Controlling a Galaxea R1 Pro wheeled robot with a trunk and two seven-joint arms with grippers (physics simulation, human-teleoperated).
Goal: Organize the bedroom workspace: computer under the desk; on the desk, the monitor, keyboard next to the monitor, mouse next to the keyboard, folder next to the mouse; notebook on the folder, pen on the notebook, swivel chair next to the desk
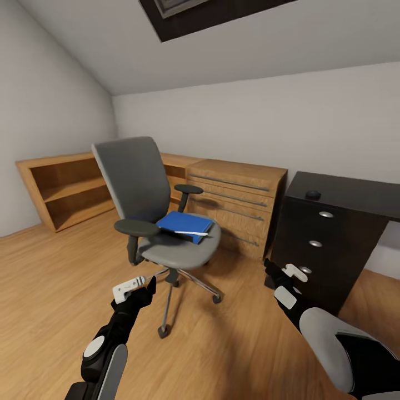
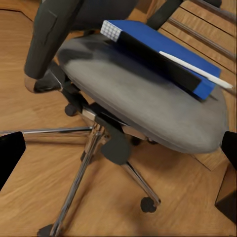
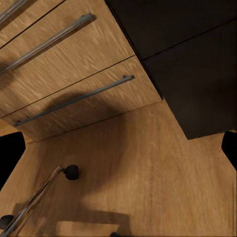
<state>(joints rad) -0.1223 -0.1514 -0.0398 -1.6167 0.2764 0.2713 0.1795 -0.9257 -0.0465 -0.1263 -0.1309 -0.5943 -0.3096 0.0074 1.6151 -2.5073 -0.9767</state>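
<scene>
Oak drawer unit (image 1: 236, 203) at 1 o'clock. Swivel chair (image 1: 161, 222) at centre, on the plank floor (image 1: 50, 278). Folder (image 1: 185, 224) flat on its seat. Left gripper (image 1: 143, 282), right gripper (image 1: 275, 272): fingers spread, holding nothing.

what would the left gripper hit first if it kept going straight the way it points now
Probably the swivel chair: the left gripper aims at the seat's front edge and the stem beneath it. The blue folder lies higher, on the seat. Depth is unclear.
</scene>
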